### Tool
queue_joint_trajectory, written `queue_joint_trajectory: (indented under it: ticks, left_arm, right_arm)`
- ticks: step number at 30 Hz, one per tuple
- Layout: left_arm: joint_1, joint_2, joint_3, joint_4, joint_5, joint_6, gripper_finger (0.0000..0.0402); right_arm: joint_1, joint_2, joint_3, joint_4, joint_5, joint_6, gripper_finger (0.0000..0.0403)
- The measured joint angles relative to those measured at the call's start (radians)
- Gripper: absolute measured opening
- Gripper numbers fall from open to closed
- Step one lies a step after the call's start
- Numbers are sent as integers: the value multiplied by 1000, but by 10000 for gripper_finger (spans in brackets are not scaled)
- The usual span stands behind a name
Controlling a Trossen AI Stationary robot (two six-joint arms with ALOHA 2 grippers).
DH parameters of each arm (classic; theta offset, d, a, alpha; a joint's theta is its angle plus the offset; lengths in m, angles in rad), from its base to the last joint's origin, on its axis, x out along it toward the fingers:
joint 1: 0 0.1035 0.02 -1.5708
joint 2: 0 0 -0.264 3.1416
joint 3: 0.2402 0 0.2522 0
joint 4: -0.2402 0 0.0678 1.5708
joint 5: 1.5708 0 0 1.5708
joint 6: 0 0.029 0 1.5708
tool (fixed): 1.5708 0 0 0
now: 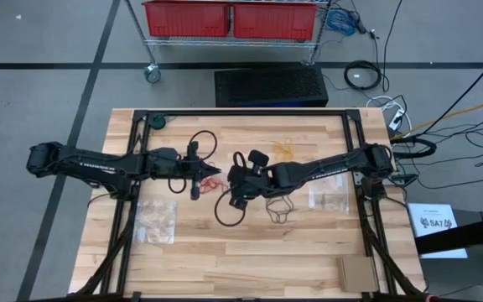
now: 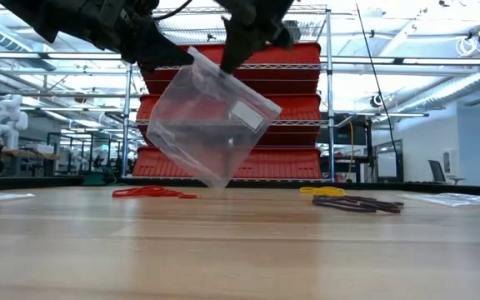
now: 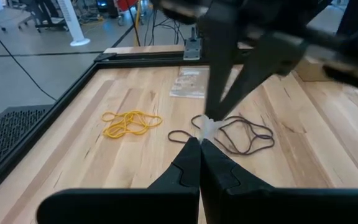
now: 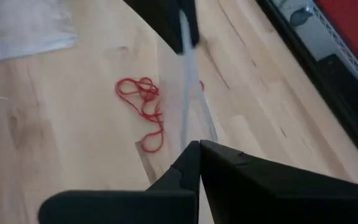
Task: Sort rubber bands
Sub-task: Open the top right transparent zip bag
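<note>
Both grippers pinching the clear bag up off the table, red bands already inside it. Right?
Not quite. The red rubber bands lie on the table beneath the clear bag, not inside; the low view shows it. Left gripper and right gripper do pinch it aloft.

I count three rubber band piles: one red (image 1: pixel 212 179), one yellow (image 1: pixel 283 149), one black (image 1: pixel 280 208). Three clear bags: one held up (image 2: pixel 213 117), two flat on the table (image 1: pixel 156 221) (image 1: pixel 329 197). Single bands too tangled to count.
</note>
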Motion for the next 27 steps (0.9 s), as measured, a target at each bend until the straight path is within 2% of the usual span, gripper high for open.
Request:
queue_joint_trajectory:
  ticks: [6,11,19,27]
  left_arm:
    - [0,0,0,-1,0,0,0]
    - [0,0,0,-1,4,-1,0]
    - [0,0,0,-15,9,-2,0]
    - [0,0,0,-20,29,-9,0]
  right_arm:
    - [-19,2,-73,102,-108,-27,0]
    - [-18,2,-84,161,-53,-44,0]
    - [-7,0,-119,187,-40,-96,0]
    - [14,1,-234,411,-29,-97,0]
